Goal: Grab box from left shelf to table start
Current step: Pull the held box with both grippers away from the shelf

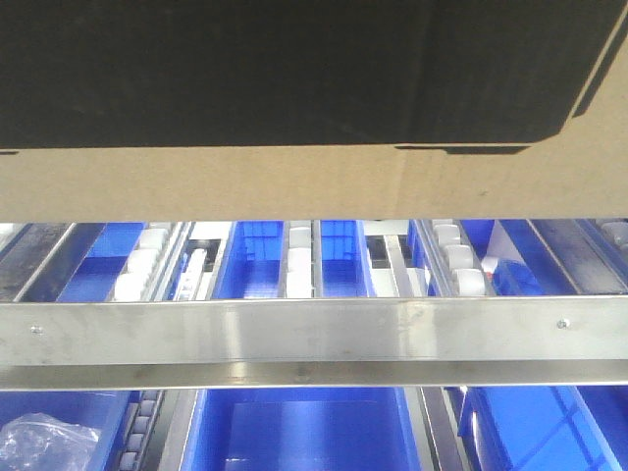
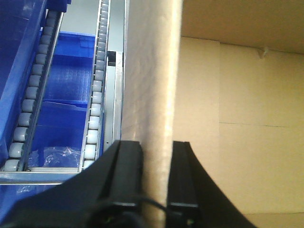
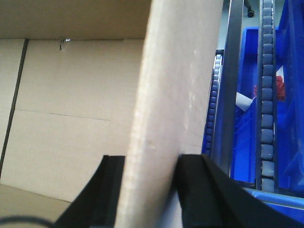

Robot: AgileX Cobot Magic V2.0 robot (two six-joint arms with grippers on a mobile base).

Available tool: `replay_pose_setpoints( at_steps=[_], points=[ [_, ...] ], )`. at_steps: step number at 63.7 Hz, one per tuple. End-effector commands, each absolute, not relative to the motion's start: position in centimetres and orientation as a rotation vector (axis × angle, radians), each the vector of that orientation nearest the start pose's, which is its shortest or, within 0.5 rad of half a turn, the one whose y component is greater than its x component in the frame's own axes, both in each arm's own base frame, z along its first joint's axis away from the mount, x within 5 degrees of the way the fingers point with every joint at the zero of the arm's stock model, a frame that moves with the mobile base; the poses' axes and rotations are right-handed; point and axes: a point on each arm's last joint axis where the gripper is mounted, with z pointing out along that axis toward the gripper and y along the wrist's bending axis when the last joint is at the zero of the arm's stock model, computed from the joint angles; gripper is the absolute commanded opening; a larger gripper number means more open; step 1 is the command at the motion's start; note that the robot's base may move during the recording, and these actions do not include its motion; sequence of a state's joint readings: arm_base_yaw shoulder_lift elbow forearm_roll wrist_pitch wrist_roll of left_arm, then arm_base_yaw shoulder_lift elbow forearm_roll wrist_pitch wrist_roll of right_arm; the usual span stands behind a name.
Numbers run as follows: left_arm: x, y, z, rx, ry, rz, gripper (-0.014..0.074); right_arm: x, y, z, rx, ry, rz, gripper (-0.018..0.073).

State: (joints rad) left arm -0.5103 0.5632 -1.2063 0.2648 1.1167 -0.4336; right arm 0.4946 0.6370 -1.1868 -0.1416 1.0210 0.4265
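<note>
Currently brown corrugated box (image 1: 294, 182) (black printed panel (image 1: 245, 69)); left claw (image 2: 156, 159) and right claw (image 3: 152, 166) each clamp one wall

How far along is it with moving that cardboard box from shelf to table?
Done: both grips are made, the left gripper and right gripper each shut on a wall of the large brown cardboard box. In hand: the box hangs above the brushed-steel shelf rail, apparently off the rollers. Left: carrying it to the table, which no view shows.
</note>
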Motion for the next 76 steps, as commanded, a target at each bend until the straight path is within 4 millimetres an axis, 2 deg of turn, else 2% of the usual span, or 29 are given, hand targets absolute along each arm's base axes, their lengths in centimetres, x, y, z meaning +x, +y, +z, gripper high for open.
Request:
replay_pose_setpoints(
  at_steps=[1,76],
  points=[
    [3.55,1.60,48.49,-0.001,1.708,-0.231,-0.0094,6.24,0.56,47.47,-0.049,1.806,0.259,0.0057],
    [3.68,1.34,48.49,0.008,1.695,-0.253,-0.0094,6.24,0.56,47.47,-0.049,1.806,0.259,0.0057]
  ],
)
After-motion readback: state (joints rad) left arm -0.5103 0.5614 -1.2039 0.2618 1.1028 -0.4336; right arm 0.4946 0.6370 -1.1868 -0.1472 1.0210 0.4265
